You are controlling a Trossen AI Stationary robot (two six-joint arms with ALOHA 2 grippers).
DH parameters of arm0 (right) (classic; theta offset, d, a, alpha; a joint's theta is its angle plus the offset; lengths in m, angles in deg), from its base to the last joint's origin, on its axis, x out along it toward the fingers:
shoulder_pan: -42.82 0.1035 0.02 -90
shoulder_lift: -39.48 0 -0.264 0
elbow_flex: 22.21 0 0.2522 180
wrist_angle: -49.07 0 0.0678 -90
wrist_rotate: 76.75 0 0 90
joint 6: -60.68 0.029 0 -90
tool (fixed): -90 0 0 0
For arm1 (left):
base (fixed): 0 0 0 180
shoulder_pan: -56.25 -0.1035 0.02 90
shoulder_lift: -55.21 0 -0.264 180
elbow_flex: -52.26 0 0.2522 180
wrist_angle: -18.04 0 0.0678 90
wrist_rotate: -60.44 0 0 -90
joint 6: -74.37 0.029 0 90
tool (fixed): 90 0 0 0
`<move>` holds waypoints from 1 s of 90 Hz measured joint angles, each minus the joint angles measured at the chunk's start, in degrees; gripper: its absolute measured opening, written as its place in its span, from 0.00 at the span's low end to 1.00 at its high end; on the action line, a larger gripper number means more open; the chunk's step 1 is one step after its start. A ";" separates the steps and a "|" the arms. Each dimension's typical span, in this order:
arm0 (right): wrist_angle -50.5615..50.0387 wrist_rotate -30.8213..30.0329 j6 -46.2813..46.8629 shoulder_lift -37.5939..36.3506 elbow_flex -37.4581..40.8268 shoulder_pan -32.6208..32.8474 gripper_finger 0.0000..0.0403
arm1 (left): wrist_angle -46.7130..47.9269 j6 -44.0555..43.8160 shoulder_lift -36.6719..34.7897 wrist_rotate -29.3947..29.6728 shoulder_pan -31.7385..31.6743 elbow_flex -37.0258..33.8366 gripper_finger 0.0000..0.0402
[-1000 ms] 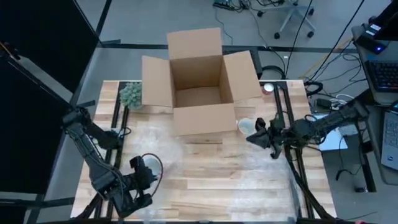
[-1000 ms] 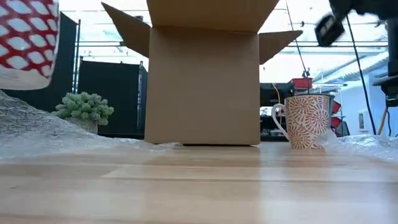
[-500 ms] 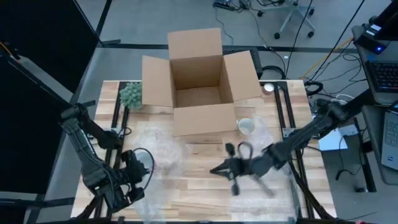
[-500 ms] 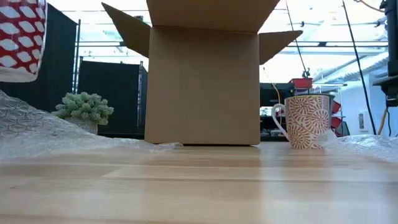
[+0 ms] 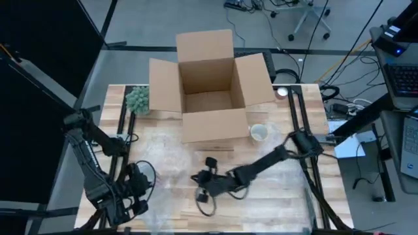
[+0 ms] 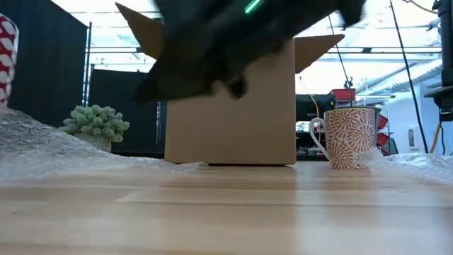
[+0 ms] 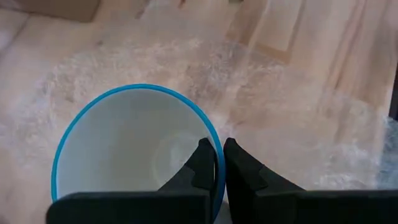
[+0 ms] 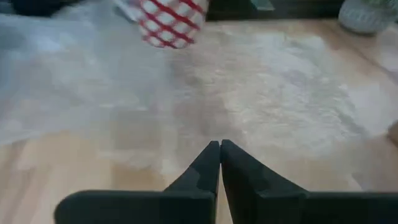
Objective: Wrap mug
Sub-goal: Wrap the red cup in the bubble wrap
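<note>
Left gripper [image 7: 219,163]: fingers pinched on the blue rim of a mug [image 7: 134,149], one finger inside and one outside. The mug has a red-and-white lattice outside, seen in the right wrist view [image 8: 169,18], and is held off the desk [image 5: 274,202], well in front of the cardboard box [image 5: 210,85] and toward the left front corner.

Right gripper [image 5: 208,179]: reached out low over the desk in front of the box, near the middle. Fingers pressed together, nothing between them [image 8: 219,158].

Bubble wrap [image 5: 176,153] lies spread on the desk in front of the box, under and between both grippers.

A second mug [image 6: 348,138], with a red leaf pattern, stands just beside the box's right front corner. A small green plant [image 5: 138,99] stands beside the box's left flap.
</note>
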 joint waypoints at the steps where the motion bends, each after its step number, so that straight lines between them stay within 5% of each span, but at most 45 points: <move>1: -0.10 0.44 0.06 0.44 -0.31 -0.28 0.00 | -0.11 0.01 0.00 0.01 0.00 0.00 0.00; 17: -6.21 7.86 3.09 3.85 -2.40 -3.20 0.00 | -1.81 0.62 0.00 -1.22 -0.02 0.00 0.00; 41: -33.33 5.25 6.00 -0.95 -2.68 -1.29 0.00 | -1.41 3.04 0.04 -3.60 -0.06 3.61 0.00; 71: -64.17 5.51 23.73 -5.13 -2.33 5.63 0.00 | -1.54 3.66 0.04 -3.55 -0.06 4.39 0.00; 90: -69.49 6.43 29.70 -9.25 -2.26 7.95 0.00 | -5.62 4.18 0.14 -0.95 -0.52 4.01 0.00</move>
